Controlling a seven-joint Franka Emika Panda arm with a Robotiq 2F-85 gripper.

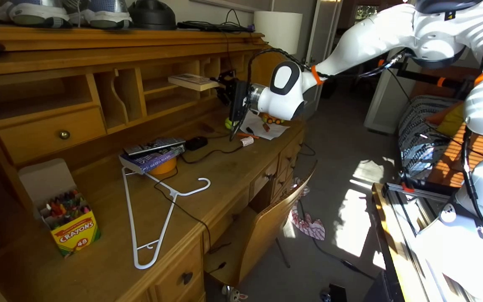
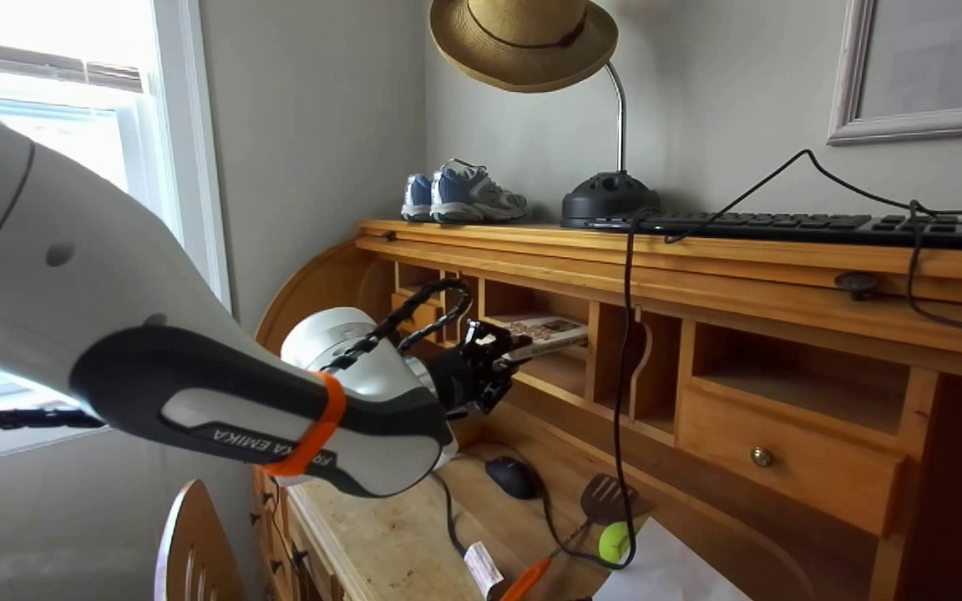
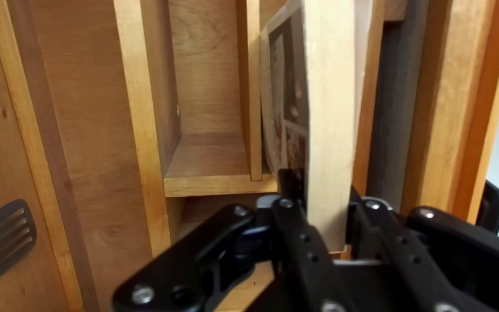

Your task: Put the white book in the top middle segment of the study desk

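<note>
Wooden surface [image 1: 224, 172] and one white book [image 2: 549, 331], held aloft

Surface: honey-brown, backed by a compartmented hutch [image 2: 686, 367].

Top middle segment [image 2: 531, 300]: upper-level pigeonhole; the book is roughly level at its mouth, depth of entry not clear.

Hand [image 3: 324, 189]: jaws parted only by the book's thickness, gripping it near one end.

White book: picture-printed cover; probably light, fairly stiff while pinched flat, cover perhaps slick, corners liable to crease. Best held over both covers; a grip nearer mid-length should curb tipping and fanning pages.
</note>
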